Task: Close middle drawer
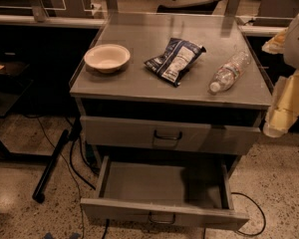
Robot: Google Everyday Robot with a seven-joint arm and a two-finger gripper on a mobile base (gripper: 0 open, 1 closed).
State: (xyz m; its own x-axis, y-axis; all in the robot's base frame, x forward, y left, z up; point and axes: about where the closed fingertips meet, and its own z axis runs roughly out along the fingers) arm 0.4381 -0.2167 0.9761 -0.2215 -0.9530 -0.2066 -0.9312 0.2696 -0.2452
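Observation:
The middle drawer [162,185] is pulled far out of the grey cabinet and is empty inside. Its low front panel [159,214] with a small dark wire handle [162,218] is near the bottom of the view. Above it, the taller drawer front [169,135] with the bigger handle sits almost flush. The lowest drawer front is hidden under the open drawer. My gripper [283,108], pale yellow and white, hangs at the right edge of the view, beside the cabinet's top right corner, above and to the right of the open drawer, touching nothing.
On the cabinet top [139,83] lie a white bowl [107,57], a dark chip bag [174,59] and a clear plastic bottle [229,71] on its side. Cables [74,168] and a black bar [51,166] lie on the speckled floor at left. A cable loops at right [254,213].

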